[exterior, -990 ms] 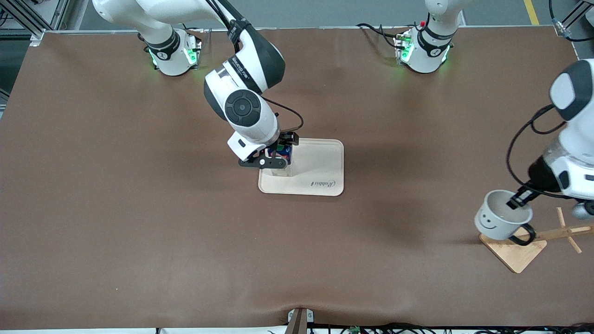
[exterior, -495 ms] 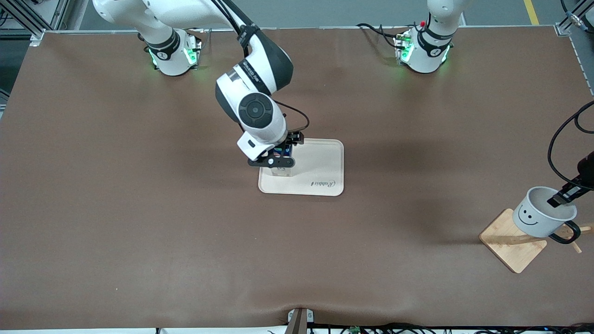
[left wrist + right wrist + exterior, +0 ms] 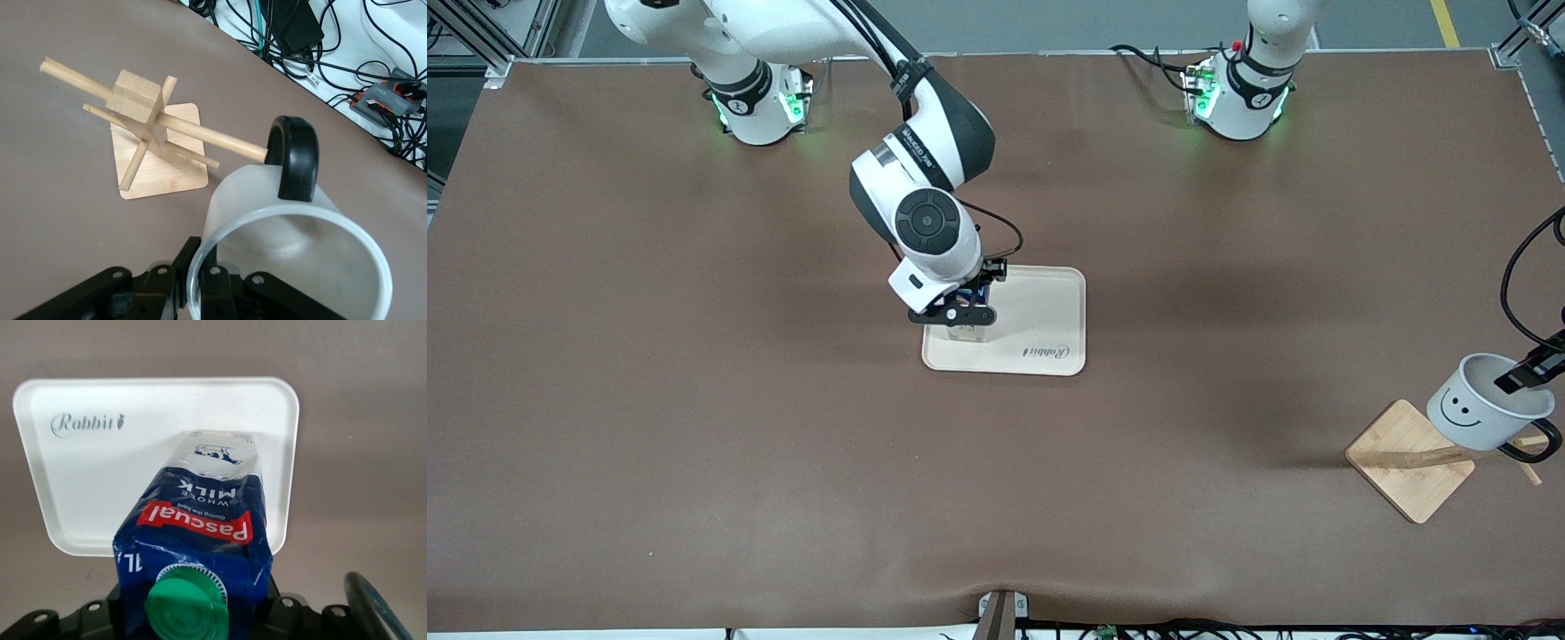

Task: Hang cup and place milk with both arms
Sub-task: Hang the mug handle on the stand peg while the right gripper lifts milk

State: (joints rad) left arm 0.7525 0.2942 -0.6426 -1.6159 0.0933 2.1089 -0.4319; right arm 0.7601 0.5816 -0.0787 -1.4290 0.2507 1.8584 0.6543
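The white cup [image 3: 1480, 404] with a black smiley and black loop handle [image 3: 1532, 442] hangs in the air at the left arm's end of the table. My left gripper [image 3: 1528, 373] is shut on its rim [image 3: 200, 267]. The handle [image 3: 293, 160] sits at the tip of a peg of the wooden rack [image 3: 143, 110]. My right gripper [image 3: 963, 302] is closing on the blue milk carton [image 3: 200, 540] with a green cap [image 3: 187, 607]. The carton stands on the corner of the white tray [image 3: 1040, 307] nearest the right arm's base.
The wooden rack has a square base [image 3: 1405, 462] and crossed pegs, near the table's edge at the left arm's end. The tray [image 3: 100, 473] bears the word Rabbit. Cables and boxes [image 3: 373, 87] lie off the table past the rack.
My left gripper has carried the cup toward the table's end, from over the rack's base to the tip of a peg. My right gripper has come down slightly around the carton on the tray.
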